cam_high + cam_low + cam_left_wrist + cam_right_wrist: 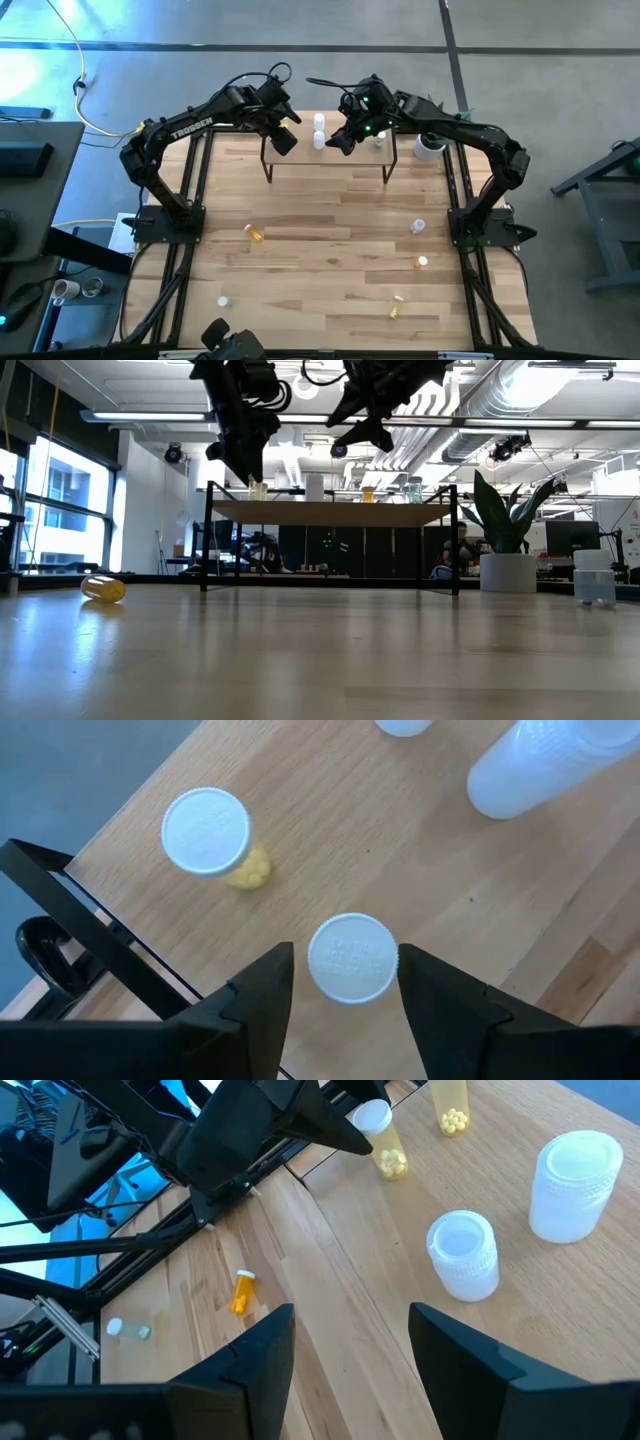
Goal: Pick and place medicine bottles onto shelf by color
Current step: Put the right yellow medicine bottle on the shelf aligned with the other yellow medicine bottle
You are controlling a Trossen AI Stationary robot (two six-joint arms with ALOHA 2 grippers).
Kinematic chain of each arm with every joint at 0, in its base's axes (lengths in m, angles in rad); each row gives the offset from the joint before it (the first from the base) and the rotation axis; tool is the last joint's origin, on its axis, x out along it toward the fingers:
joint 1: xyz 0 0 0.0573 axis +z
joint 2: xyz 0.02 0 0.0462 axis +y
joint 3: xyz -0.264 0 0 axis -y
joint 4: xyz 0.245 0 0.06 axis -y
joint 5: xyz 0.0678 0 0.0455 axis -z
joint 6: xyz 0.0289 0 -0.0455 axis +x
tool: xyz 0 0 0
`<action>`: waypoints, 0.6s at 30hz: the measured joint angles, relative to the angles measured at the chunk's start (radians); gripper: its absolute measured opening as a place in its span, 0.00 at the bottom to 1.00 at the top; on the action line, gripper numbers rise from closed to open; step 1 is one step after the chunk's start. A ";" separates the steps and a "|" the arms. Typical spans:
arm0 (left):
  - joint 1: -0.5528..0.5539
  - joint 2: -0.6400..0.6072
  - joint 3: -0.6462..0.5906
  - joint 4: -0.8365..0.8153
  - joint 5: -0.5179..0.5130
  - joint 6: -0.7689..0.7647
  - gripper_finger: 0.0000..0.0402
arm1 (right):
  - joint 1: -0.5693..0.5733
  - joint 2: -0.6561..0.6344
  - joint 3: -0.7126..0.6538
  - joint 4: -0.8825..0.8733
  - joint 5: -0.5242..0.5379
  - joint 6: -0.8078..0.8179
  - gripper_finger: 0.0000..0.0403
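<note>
The shelf (330, 158) stands at the table's far side. My left gripper (345, 965) hovers over its left end, open and pointing steeply down. Its fingers flank a yellow bottle's white cap (350, 958) with narrow gaps on both sides. That bottle stands upright on the board, beside a second yellow bottle (205, 830). Two white bottles (463, 1255) (575, 1172) stand farther along the shelf. My right gripper (350, 1330) hangs open above the shelf's middle (340, 143) with nothing between its fingers.
More bottles lie on the table: an orange one (255, 233) at the left, a pale one and a white-capped orange one at the right, a yellow one (396, 308) and a small pale one (223, 300) near the front. A potted plant (430, 145) stands by the shelf's right end.
</note>
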 joint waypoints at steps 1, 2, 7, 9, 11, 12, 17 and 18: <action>0.000 0.000 0.000 0.001 0.000 0.000 0.43 | 0.000 0.000 0.000 0.000 0.000 0.000 0.47; 0.001 0.000 0.000 0.002 0.000 0.000 0.43 | 0.000 0.000 0.000 0.000 0.000 0.000 0.47; 0.005 -0.001 0.000 0.020 0.000 0.000 0.44 | -0.001 0.000 0.000 0.000 0.000 0.000 0.47; 0.005 -0.001 0.000 0.021 0.000 0.000 0.44 | -0.001 0.000 0.000 0.000 0.000 0.000 0.47; 0.005 -0.002 0.000 0.021 0.000 0.003 0.44 | -0.001 0.000 0.000 0.000 0.000 0.000 0.47; 0.005 -0.002 0.000 0.021 0.000 0.011 0.44 | -0.001 0.000 0.000 0.000 0.000 0.000 0.47; 0.005 -0.003 0.010 0.015 0.001 0.027 0.44 | -0.001 0.000 0.000 0.000 0.000 0.000 0.47; 0.005 -0.003 0.019 0.013 0.001 0.026 0.44 | -0.001 0.000 0.000 0.000 0.000 0.000 0.47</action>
